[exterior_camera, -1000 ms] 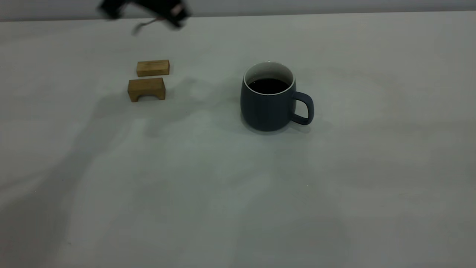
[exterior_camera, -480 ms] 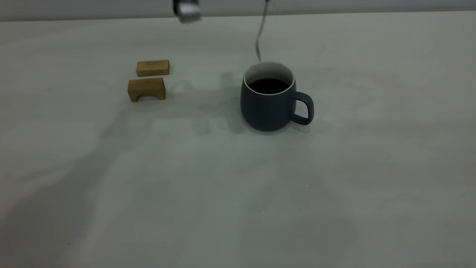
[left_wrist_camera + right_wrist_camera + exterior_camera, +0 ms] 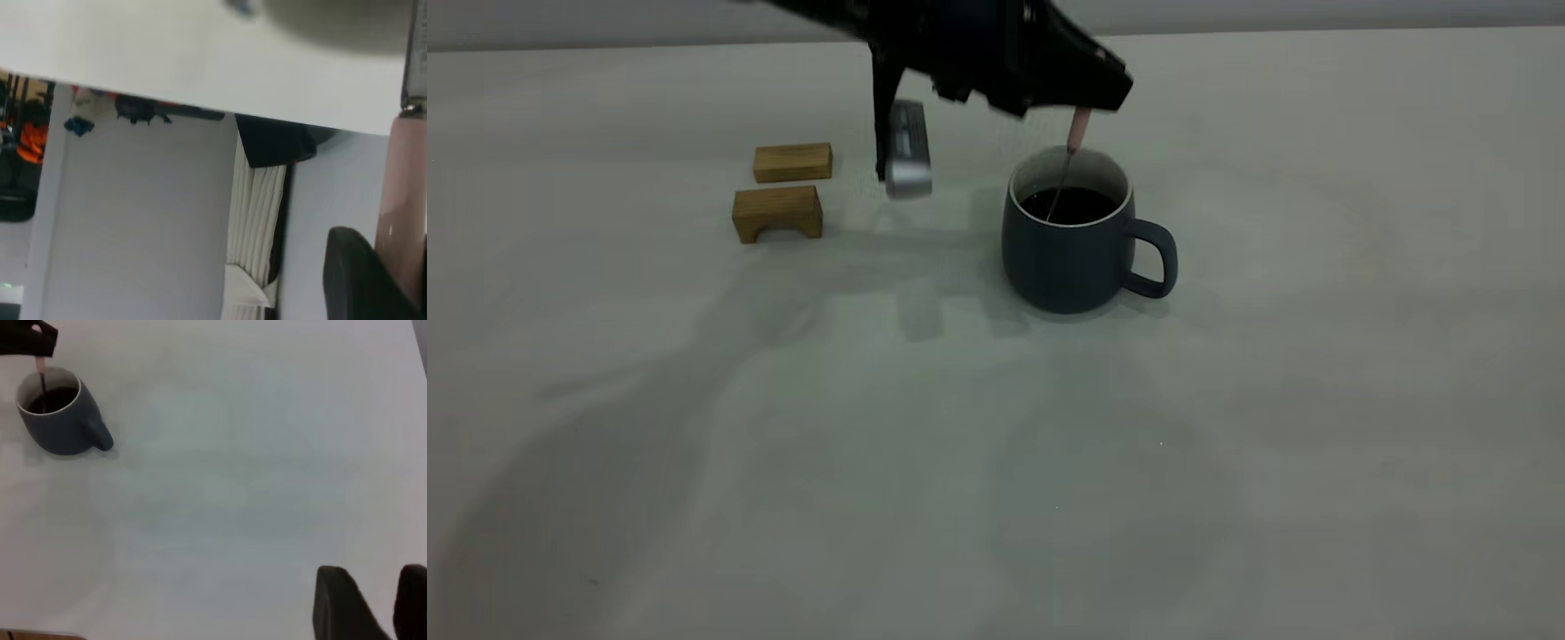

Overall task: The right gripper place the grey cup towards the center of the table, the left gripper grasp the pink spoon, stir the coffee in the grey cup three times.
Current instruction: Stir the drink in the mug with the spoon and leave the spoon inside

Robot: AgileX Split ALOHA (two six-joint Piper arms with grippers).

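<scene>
The grey cup [image 3: 1072,262] stands upright mid-table, handle toward the right side, holding dark coffee [image 3: 1080,206]. My left gripper [image 3: 1096,96] hovers just above its rim, shut on the pink spoon [image 3: 1080,130]. The spoon hangs almost upright, its metal neck dipping into the coffee and its bowl hidden under the surface. In the left wrist view the pink handle [image 3: 402,207] lies against one black finger [image 3: 353,280]. The right wrist view shows the cup [image 3: 59,430] and spoon [image 3: 41,367] far off. My right gripper [image 3: 375,608] is mostly shut over bare table [image 3: 253,487], holding nothing, and is out of the exterior view.
Two brown wooden blocks [image 3: 792,163] [image 3: 777,213] lie left of the cup. The left arm's silver cylinder [image 3: 907,151] hangs between the blocks and the cup. Bare table stretches in front of and to the right of the cup.
The left arm has swung right over the cup and come down into view. The spoon hung above the rim half a second ago; its tip now sits in the coffee. The cup has not moved.
</scene>
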